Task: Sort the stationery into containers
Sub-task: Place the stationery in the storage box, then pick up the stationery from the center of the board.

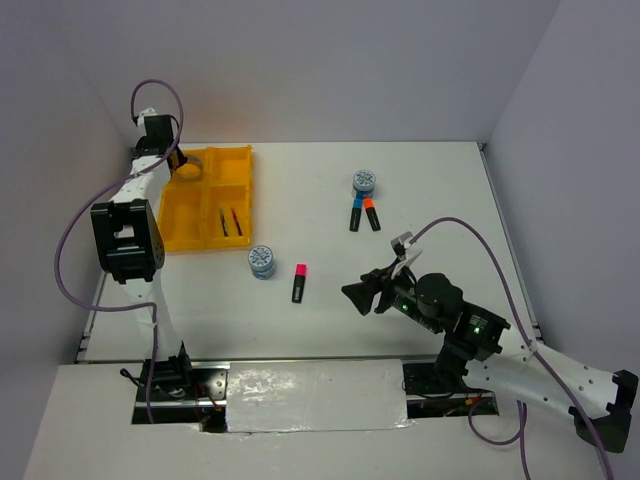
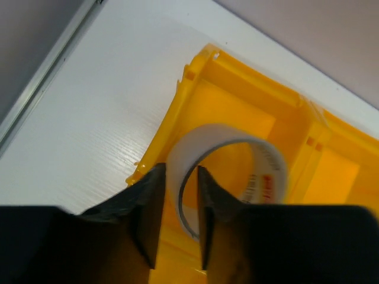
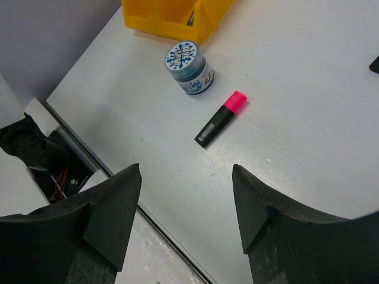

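Observation:
The yellow tray stands at the far left. Over its back left compartment my left gripper hangs with the silver-grey tape ring upright in the tray. The ring's wall runs between the slightly parted fingers of the left gripper, with a gap on one side, so it is open. Thin pens lie in a front compartment. On the table are a patterned jar, a pink-capped highlighter, a second jar, and blue-capped and orange-capped highlighters. My right gripper hovers open and empty.
In the right wrist view the open gripper hangs over the table's near edge, short of the pink highlighter and the jar, with the tray corner beyond. Walls close in the table on three sides.

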`<state>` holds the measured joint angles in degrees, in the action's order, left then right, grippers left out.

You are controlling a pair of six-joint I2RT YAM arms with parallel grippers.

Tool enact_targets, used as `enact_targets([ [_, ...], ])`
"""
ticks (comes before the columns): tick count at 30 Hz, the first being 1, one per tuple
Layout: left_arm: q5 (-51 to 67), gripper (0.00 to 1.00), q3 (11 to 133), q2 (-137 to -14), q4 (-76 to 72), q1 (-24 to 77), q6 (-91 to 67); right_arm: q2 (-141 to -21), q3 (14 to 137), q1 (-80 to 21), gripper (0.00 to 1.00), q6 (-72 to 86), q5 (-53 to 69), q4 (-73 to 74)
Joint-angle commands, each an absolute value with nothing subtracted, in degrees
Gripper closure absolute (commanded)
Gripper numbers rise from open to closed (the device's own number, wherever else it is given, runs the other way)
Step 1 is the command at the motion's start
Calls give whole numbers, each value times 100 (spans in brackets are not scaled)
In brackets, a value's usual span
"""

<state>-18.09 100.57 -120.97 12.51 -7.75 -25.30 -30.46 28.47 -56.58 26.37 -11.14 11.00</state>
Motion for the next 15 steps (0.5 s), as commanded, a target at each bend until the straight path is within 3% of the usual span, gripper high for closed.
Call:
enact_targets([
  [1, -1889, 57, 10362, -12067, 1213, -800, -2434, -3216, 2865, -5616, 30, 2417, -1020, 607],
  [5, -1986, 52, 10283, -11980, 1213, -835, -2443, -3445, 2944, -5616, 30, 2347, -888, 519],
  [8, -1943, 35, 10283, -11936, 1256, -835, -2469, -3507, 2944, -5608, 30, 2347, -826, 466],
  [15, -1460, 17, 11037, -11523, 1818, -607, -2575, -3498, 2874, -5573, 29, 2390, -1010, 448],
])
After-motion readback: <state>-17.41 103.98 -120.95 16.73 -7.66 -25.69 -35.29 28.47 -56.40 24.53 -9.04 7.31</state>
